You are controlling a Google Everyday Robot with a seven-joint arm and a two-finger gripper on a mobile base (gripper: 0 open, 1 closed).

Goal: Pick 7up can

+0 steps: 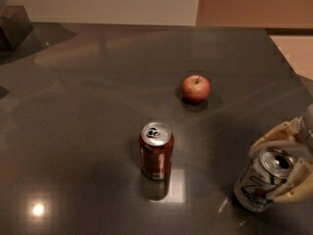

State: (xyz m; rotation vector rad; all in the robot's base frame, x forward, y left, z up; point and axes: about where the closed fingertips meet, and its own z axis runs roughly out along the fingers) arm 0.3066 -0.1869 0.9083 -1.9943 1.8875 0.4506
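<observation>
The 7up can (258,182) is silver-white with a dark slanted "7" and a shiny open top. It stands slightly tilted on the dark table (98,106) at the lower right. My gripper (282,163) comes in from the right edge. Its two cream fingers (274,137) lie on either side of the can's upper part, one behind it and one in front, pressed against it.
A red-brown can (156,151) stands upright near the table's middle, left of the 7up can. A red apple (196,88) lies behind it. A dark box (14,26) sits at the far left corner. The table's right edge runs close to the gripper.
</observation>
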